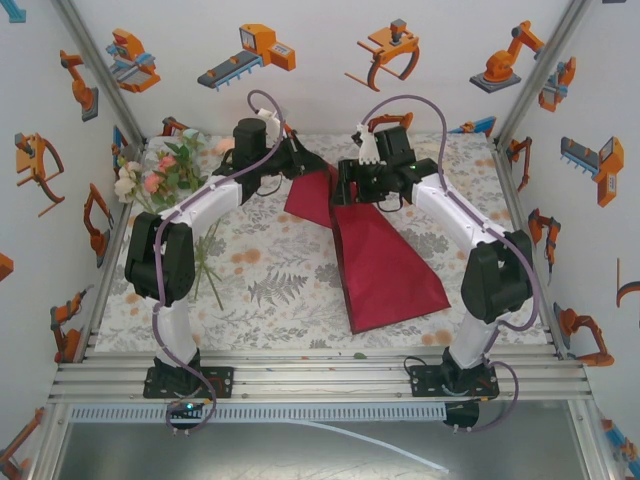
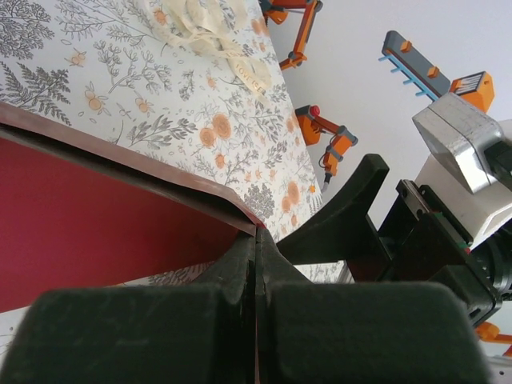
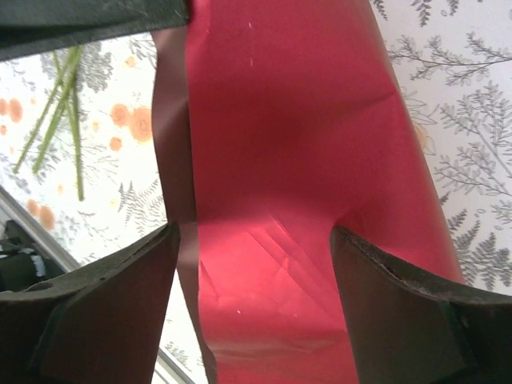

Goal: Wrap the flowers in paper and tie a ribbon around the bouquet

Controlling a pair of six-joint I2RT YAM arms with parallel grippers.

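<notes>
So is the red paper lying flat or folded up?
Folded up: the paper creases midway, one part raised, its edge pinched in the shut left claw.

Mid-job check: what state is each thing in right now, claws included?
left claw: shut, pinching the paper's edge.
right claw: open, jaws apart over the paper.
paper: creased, far end lifted, not around the flowers.
flowers: lying loose on the table, unwrapped.
ribbon: bunched on the table, untied.
</notes>
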